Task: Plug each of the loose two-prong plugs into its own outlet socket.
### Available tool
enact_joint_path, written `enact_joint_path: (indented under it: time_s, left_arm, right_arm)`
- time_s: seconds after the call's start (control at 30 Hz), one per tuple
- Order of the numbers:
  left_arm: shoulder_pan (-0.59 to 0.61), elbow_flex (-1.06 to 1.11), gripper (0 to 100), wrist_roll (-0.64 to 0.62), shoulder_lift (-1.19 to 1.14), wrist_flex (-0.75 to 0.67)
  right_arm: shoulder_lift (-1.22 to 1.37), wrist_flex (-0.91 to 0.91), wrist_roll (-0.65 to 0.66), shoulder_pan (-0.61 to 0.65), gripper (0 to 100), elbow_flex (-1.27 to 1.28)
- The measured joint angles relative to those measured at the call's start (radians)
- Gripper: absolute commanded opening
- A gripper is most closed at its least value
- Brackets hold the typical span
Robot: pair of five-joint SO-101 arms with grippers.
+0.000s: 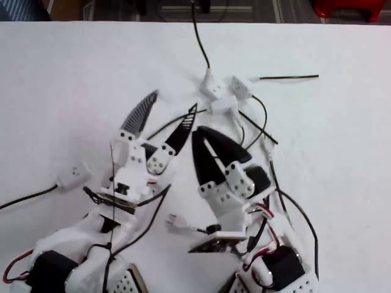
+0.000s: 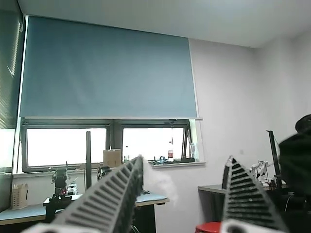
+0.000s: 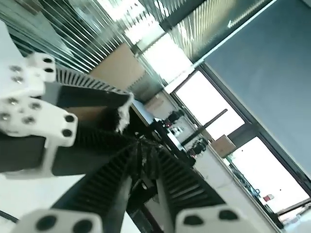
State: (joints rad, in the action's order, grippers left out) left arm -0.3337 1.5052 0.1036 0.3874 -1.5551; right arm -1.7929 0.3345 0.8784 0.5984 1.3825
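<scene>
At the near edge of the white table [image 1: 73, 73], two arms sit side by side, seen from the high view. Between their bases lies a small two-prong plug [image 1: 173, 220], on the bare surface and untouched by either arm. To the near left, a white connector [image 1: 73, 176] rests on a black lead trailing off to the left; whether it is a plug or a socket cannot be told.

Farther in, the left gripper [image 1: 173, 101] stands with its ribbed fingers spread wide and nothing between them. Just to its right, the right gripper [image 1: 197, 130] has its black fingers pressed together at the tips, pinching nothing.

Beyond both, near the table's middle, a cluster of white outlet pieces [image 1: 223, 91] lies tangled in black cables [image 1: 198, 36] running to the far edge and the right.

Neither wrist view takes in the plugs. The left wrist view looks up past its parted fingers [image 2: 112, 199] to a blue roller blind [image 2: 107, 68] above a window [image 2: 73, 145]. The right wrist view looks along its own closed fingers [image 3: 184, 184], with the other arm's white-jointed finger close alongside.
</scene>
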Motion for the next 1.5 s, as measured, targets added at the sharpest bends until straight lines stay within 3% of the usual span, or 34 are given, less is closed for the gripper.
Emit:
enact_joint_path:
  time_s: [0.17,0.4,0.67,0.83,0.93,1.1,1.3,1.5]
  left_arm:
    - [0.032,0.025,26,0.000,0.000,0.000]
    - [0.219,0.117,26,0.000,0.000,0.018]
    - [0.470,0.117,26,0.000,0.000,0.265]
    - [0.517,-0.120,26,-0.055,0.000,0.723]
    - [0.531,-0.318,26,-0.112,0.000,1.129]
    - [0.531,-0.577,26,-0.094,-0.002,1.781]
    - [0.506,-0.812,26,0.068,-0.002,2.268]
    - [0.293,-1.065,26,0.377,-0.002,2.768]
  right_arm:
    - [0.000,0.032,0.000,-0.121,1.8,0.000]
    - [0.002,0.315,-0.074,-0.239,6.1,0.000]
    - [-0.002,0.585,-0.229,-0.344,8.0,0.011]
    - [0.002,0.605,-0.311,-0.419,8.0,0.110]
    - [0.002,0.608,-0.394,-0.445,8.0,0.152]
    - [0.002,0.626,-0.497,-0.451,8.0,0.193]
    - [0.002,0.626,-0.512,-0.459,8.0,0.247]
    - [0.002,0.626,-0.516,-0.457,8.0,0.250]
